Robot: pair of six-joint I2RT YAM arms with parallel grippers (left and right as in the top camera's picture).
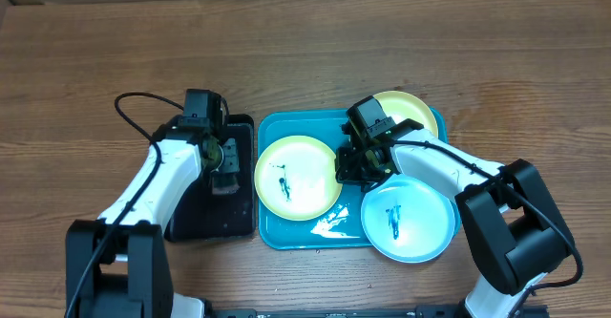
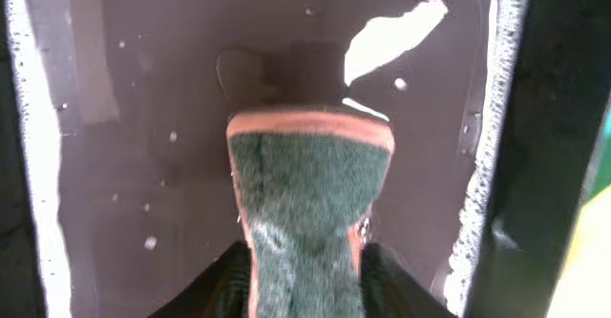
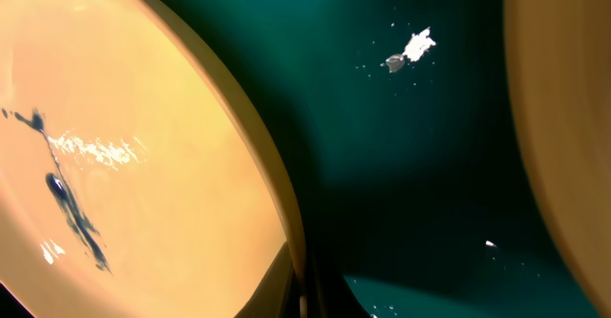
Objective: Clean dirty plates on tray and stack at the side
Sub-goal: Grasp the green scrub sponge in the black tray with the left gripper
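Right gripper (image 1: pixel 363 163): it sat low over the teal tray (image 1: pixel 286 129), in the gap among three plates. Its jaws were shut, though the overhead showed only its dark housing. First yellow-green plate (image 1: pixel 298 177): it lay just to that gripper's left with a dark smear on the pale centre. Whether the rim touched the gripper I could not tell, and the wrist view cut the plate off at the frame's left and bottom. Blue plate (image 1: pixel 409 221): it lay in front of that gripper and to its right, smeared, and overhung the tray's near right corner. The arm crossed just above its upper edge. Second yellow-green plate (image 1: pixel 415 108): it lay just beyond the gripper, partly hidden by the gripper head. Bare tray floor showed in front of the gripper, with a wet patch (image 1: pixel 332 224). Left gripper (image 1: pixel 225 165): it was over the black tray (image 1: pixel 205 218), closing on a green sponge (image 2: pixel 307 194) with an orange edge. The fingers showed only as dark slivers at the bottom of the wrist frame, the tray rims stood close on either side, and the teal tray was just to the right. Table (image 1: pixel 305 51): open wood lay beyond both grippers.
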